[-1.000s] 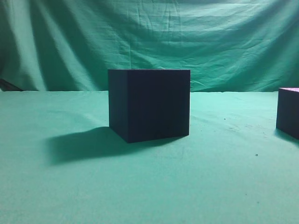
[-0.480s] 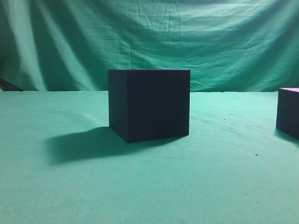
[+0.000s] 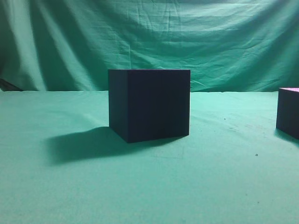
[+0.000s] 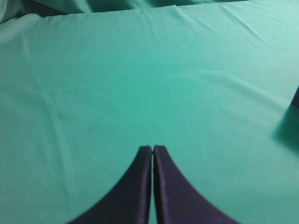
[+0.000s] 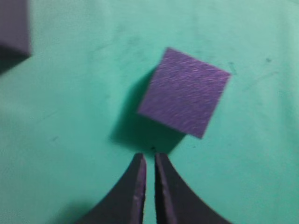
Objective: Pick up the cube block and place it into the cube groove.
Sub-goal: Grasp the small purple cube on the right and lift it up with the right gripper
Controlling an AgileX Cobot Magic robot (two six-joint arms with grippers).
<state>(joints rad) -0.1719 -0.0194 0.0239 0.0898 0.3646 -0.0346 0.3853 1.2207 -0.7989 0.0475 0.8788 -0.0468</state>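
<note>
Nothing is seen to have moved in the exterior view since the earlier frames. On the green cloth surface (image 3: 149,186) the large dark box (image 3: 149,105) is seen standing in the middle; its cube groove cannot be made out from this height. The cube block (image 5: 184,92) is found well to the right, at the frame edge, resting on the cloth just ahead of the right claw (image 5: 149,161), whose tips are held nearly together. The left claw (image 4: 153,151) is pressed together above bare cloth.
</note>
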